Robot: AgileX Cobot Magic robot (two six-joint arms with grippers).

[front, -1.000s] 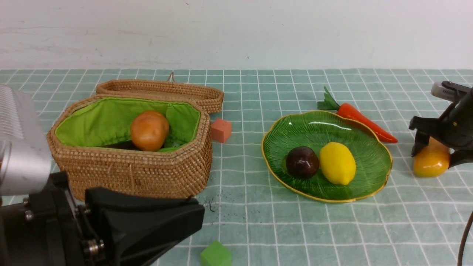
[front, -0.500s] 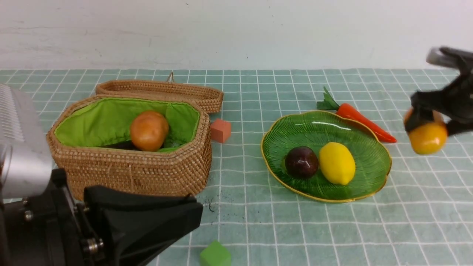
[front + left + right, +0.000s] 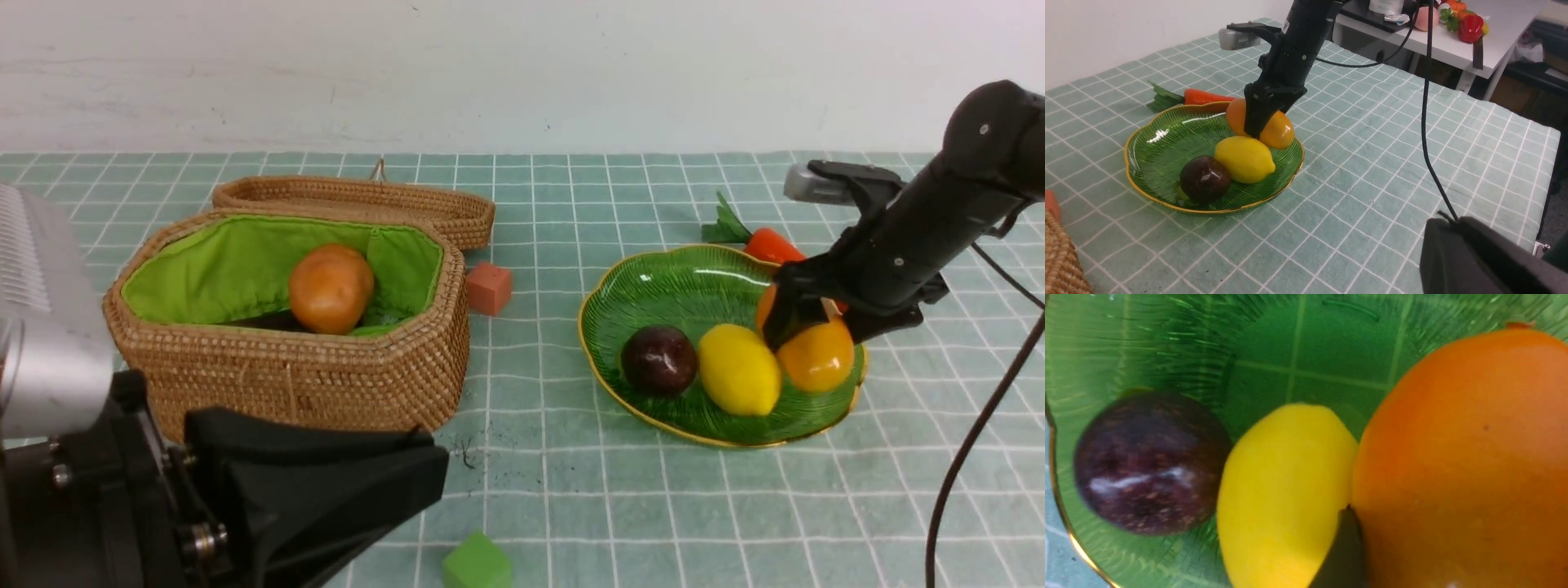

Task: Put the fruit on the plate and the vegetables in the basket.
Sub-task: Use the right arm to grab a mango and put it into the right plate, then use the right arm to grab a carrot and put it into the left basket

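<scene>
Grips the mango (image 3: 816, 359) tight between the fingers of the right gripper (image 3: 819, 325), at the 3 o'clock side of the plate (image 3: 653, 282), just beside the lemon (image 3: 739, 369). Points its long way from 10 o'clock to 4 o'clock. Looks shiny, orange up top, yellower lower down. Reaches down on a slant from 2 o'clock.

Mango (image 3: 816, 359): orange-yellow. Lemon (image 3: 739, 369): yellow. Mangosteen (image 3: 659, 360): dark purple. Plate (image 3: 682, 286): translucent green, ribbed, gold rim. Carrot (image 3: 763, 243): orange, green leaves. Potato (image 3: 331, 287): brown-orange. Basket (image 3: 326, 384): brown weave, bright green lining (image 3: 212, 265). Tablecloth (image 3: 653, 490): pale green, white grid.
</scene>
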